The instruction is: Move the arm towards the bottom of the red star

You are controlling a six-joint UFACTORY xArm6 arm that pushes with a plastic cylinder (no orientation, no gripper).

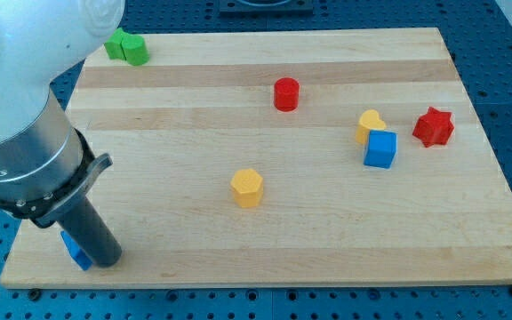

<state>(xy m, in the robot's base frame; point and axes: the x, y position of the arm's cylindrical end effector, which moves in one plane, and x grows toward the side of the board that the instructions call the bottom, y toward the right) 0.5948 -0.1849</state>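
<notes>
– What does the arm end in, and is it holding anything?
– No pincer; a dark rod. My tip [105, 261] rests at the wooden board [327, 240]'s lower left, touching a small blue block [76, 252].
– And the red star [434, 126]?
– Far right, near the blue cube [380, 148] and yellow block [370, 123].
– Any writing?
– None readable.
</notes>
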